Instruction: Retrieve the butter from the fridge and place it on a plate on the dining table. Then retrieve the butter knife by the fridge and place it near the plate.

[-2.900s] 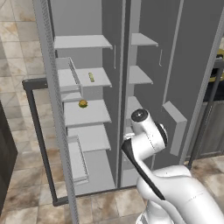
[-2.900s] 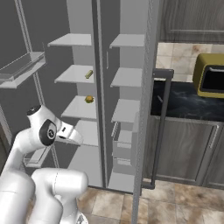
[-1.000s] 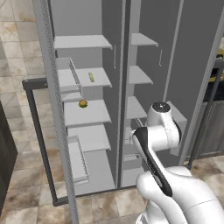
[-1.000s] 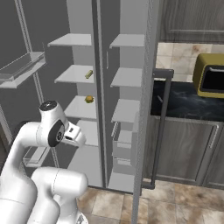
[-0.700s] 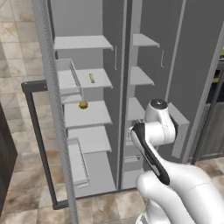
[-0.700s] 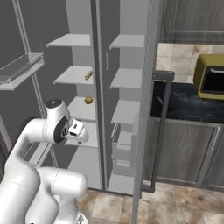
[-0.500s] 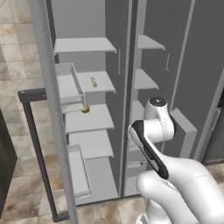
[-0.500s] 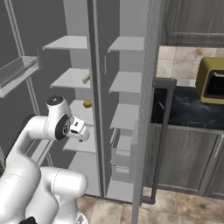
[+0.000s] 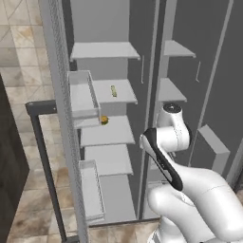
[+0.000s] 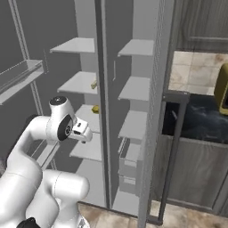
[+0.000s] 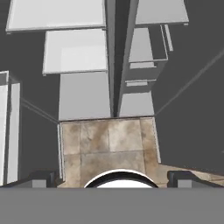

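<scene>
Currently the fridge [image 9: 118, 142] stood open; butter [image 9: 113, 90] lay on the second left shelf, above the burger [image 9: 104, 120]. Gripper [image 11: 112, 177] was fully open, empty, aimed floorward. Best raise and level it, then approach the stick's long sides squarely.

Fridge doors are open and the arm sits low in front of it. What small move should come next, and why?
Probably raise the open two-finger gripper toward the slim yellowish butter stick. The stick lies on a pale grey shelf of the tall grey fridge, above the round brown item, while the hand view faces the lower shelves and the floor.
</scene>
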